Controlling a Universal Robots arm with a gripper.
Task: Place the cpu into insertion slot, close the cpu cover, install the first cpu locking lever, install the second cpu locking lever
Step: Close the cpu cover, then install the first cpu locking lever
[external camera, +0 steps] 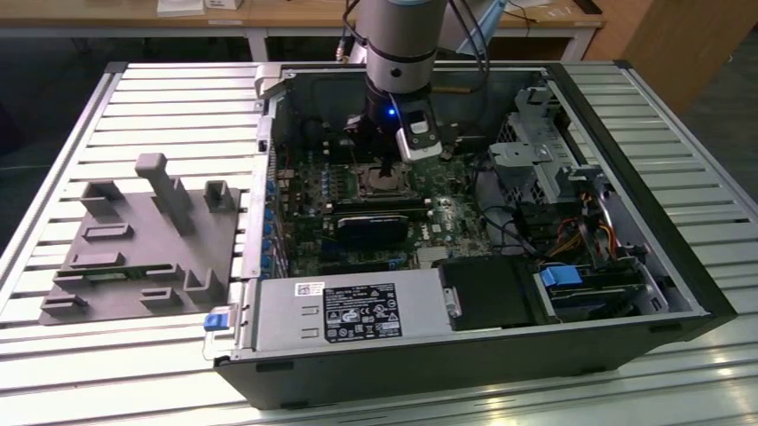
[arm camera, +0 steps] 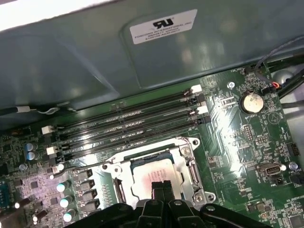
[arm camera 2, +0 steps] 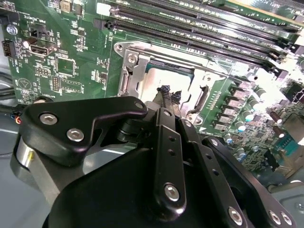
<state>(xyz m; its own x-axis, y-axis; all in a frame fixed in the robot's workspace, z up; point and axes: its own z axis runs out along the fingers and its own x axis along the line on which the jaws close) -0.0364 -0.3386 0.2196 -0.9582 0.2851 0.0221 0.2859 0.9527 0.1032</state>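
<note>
Inside an open computer case [external camera: 474, 373] on a slatted bench [external camera: 177, 98], a silver power supply box [external camera: 355, 311] sits along the near edge at the lower centre of the exterior view. A grey moulded tray [external camera: 142, 240] lies on the slats at the exterior view's left. Past the box, at the frame's centre, the arm comes down onto the green circuit board [external camera: 308, 191].

In both wrist views the tool [arm camera 2: 170, 92] has its two black fingertips standing together with nothing between them. They are on or just above the cpu [arm camera: 152, 170]; whether they touch it cannot be told. The cpu lies flat in the insertion slot [arm camera: 108, 168]. The cpu cover [arm camera 2: 134, 71] appears to be down around it, its window framing the chip. Whether that cover is latched cannot be told.

Beside the slot stands a row of small capacitors [arm camera: 61, 187]. Beyond it run the long black memory slots [arm camera: 128, 123], then the grey case wall [arm camera: 95, 61].

The likely hazard is pressure in the wrong place. Tips bearing on the chip's bare metal top instead of the thin frame could scratch it. They could also drive it unevenly onto the contacts beneath if it is not fully seated. A sideways slip off the smooth metal could send the tips into the capacitors or under the frame's edge, springing the cover up. The tool's wide black body also hangs low over the board, so any tilt or drift risks clipping the parts crowded round the slot.
</note>
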